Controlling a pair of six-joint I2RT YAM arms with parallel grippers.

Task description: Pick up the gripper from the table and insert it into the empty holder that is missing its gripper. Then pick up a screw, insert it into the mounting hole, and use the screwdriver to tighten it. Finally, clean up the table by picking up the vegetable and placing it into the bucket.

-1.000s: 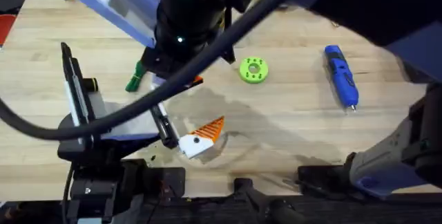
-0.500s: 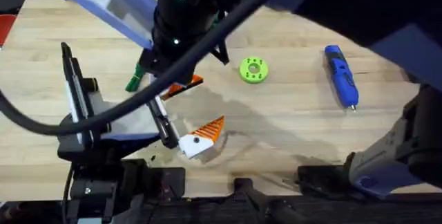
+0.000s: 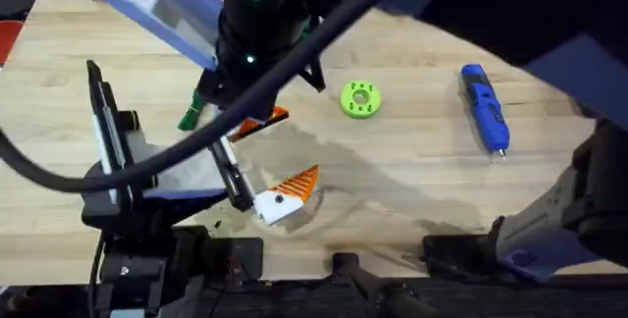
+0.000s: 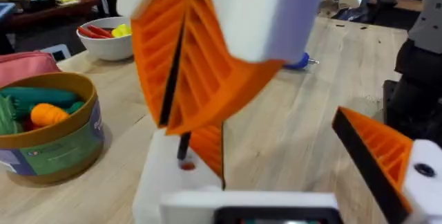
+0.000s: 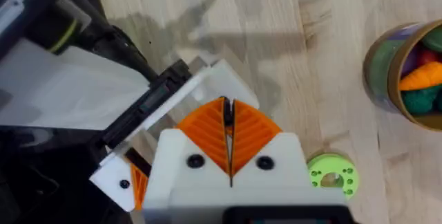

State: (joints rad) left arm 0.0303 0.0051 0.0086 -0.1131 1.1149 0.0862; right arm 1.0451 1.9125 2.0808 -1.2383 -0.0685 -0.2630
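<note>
The right gripper [image 5: 228, 126] was seen reaching across to the left side of the table [image 3: 412, 176], its orange ribbed pads [image 4: 207, 72] pressed together with a small dark screw pinched between them. The gripper [image 4: 207, 148], an orange wedge, was seen held below those pads, set against the white holder [image 4: 169, 179] and just beside the holder's small dark hole; how deep it was seated could not be told. The left gripper [image 4: 269, 151] was held wide open and grasped nothing, with the holder on one side and a padded orange finger [image 4: 376, 148] on the other. In the overhead view, the vegetable [image 3: 191, 112] was found lying on the table by the right arm's dark body, the green disc [image 3: 359, 100] near the middle, and the screwdriver [image 3: 485, 107] well apart toward the right. The bucket [image 4: 59, 144], filled with green and orange toys, was placed near a white bowl [image 4: 103, 44].
</note>
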